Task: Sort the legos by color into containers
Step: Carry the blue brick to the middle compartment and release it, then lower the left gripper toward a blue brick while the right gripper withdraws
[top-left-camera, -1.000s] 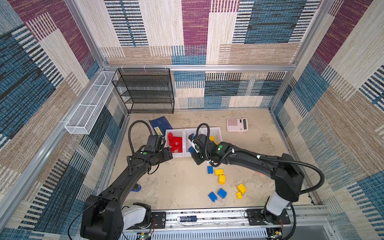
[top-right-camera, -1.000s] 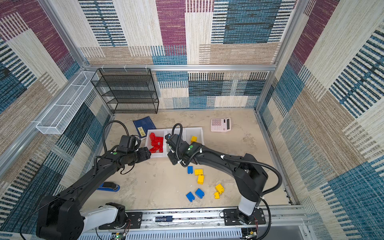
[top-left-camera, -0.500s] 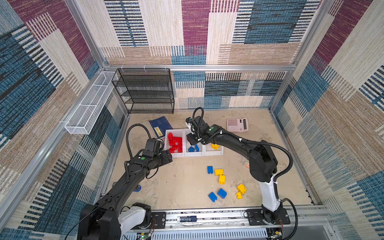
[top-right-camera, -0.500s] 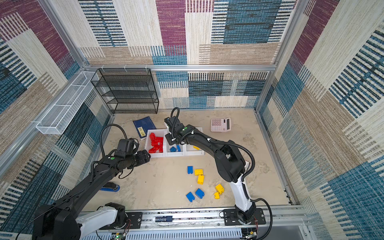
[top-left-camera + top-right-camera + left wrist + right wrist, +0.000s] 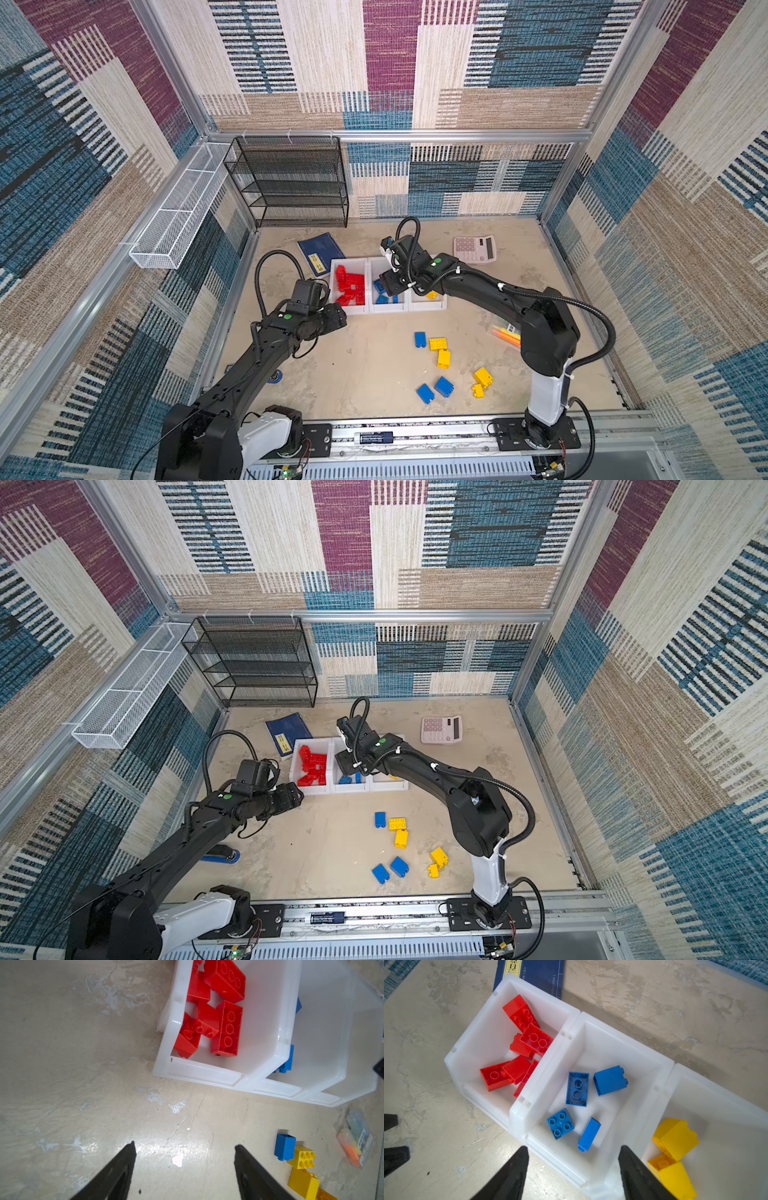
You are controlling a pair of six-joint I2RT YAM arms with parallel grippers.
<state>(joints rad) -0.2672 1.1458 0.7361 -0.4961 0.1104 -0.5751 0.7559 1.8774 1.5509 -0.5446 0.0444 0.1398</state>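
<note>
In a top view the right gripper (image 5: 390,286) hangs over the middle container (image 5: 387,308), with loose legos (image 5: 443,358) on the table (image 5: 365,370); in the left wrist view the left gripper (image 5: 185,1145) is wide open and empty; in the right wrist view the right gripper's jaws are open and empty above the blue legos (image 5: 577,1088), so it should lift straight up and not bump the walls.

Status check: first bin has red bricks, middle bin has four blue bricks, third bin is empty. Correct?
Not quite. The third bin is not empty: the right wrist view shows yellow bricks lying in it. The rest stands: red bricks are in the first bin, and four blue bricks are in the middle bin.
</note>
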